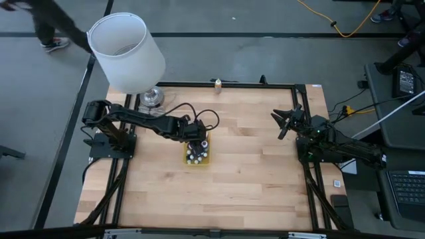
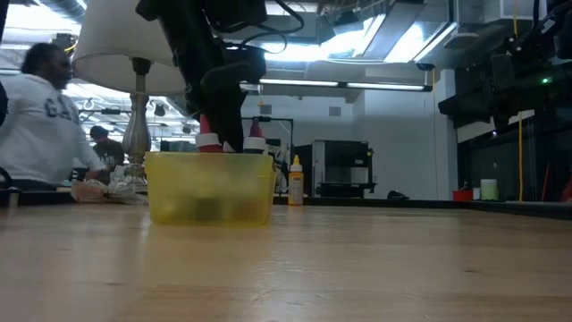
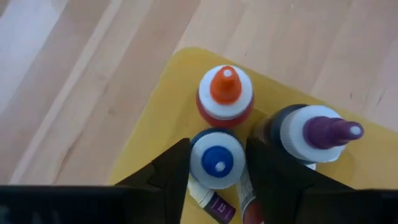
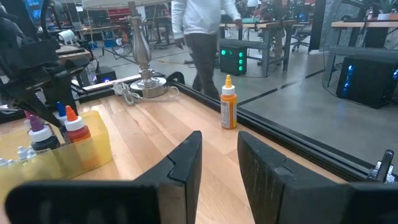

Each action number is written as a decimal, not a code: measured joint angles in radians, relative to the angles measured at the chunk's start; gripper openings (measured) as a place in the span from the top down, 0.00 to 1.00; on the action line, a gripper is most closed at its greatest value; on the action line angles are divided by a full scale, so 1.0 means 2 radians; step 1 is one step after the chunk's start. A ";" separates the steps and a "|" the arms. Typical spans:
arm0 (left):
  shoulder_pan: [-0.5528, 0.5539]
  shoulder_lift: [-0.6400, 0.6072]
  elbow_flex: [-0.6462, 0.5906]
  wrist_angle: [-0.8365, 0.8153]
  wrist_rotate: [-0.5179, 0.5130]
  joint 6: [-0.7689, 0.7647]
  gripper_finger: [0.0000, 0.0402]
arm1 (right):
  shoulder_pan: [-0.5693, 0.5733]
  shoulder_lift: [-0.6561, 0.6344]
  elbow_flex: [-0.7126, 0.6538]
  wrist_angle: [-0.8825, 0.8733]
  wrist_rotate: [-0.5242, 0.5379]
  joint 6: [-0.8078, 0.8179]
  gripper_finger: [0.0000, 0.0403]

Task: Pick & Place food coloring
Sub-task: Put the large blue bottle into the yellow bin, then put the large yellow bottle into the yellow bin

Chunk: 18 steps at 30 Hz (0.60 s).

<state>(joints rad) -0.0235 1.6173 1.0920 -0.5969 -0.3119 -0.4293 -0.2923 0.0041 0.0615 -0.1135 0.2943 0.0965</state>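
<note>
A yellow translucent tray (image 1: 197, 158) stands on the wooden table left of its middle, with several small food coloring bottles in it. In the left wrist view an orange-capped bottle (image 3: 225, 94) and a purple-capped one (image 3: 318, 132) stand upright beside a blue-capped bottle (image 3: 216, 160). My left gripper (image 3: 217, 171) reaches down into the tray and is part open around the blue-capped bottle. My right gripper (image 4: 220, 163) waits at the table's right edge, level and mostly shut, with nothing between its fingers. My left gripper has the blue-capped bottle between its two fingers, which stand on opposite sides of its cap, not yet closed on it. The fingers come from above, slanting down from the table's left. The bottle is upright inside the tray; its foot is hidden by its own cap.
A lamp with a white shade (image 1: 126, 52) and a metal foot (image 1: 151, 97) stands at the table's far left corner. A small orange bottle (image 1: 217, 83) stands at the far edge. More bottles lie on the tray floor. People move in the room beyond.
</note>
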 joint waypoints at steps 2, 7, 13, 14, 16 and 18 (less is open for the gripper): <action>0.000 0.000 0.000 0.000 0.000 0.010 0.59 | 0.000 0.000 0.000 0.000 0.000 0.000 0.74; 0.002 -0.006 0.000 0.002 0.000 0.016 0.55 | 0.000 0.000 0.000 0.000 0.000 0.000 0.74; 0.016 -0.023 0.011 -0.003 -0.001 0.025 0.52 | 0.000 0.000 0.000 0.000 0.000 0.000 0.74; 0.018 -0.025 0.017 -0.006 -0.001 0.027 0.51 | 0.000 0.000 0.000 0.000 0.000 0.000 0.74; 0.024 -0.026 0.033 -0.016 -0.001 0.031 0.50 | 0.000 0.000 0.000 0.000 0.000 0.000 0.74; 0.030 -0.026 0.052 -0.031 -0.004 0.034 0.50 | 0.000 0.000 0.000 0.000 0.000 0.000 0.74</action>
<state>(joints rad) 0.0366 1.5654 1.1968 -0.6598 -0.3193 -0.3603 -0.2922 0.0042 0.0612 -0.1135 0.2943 0.0967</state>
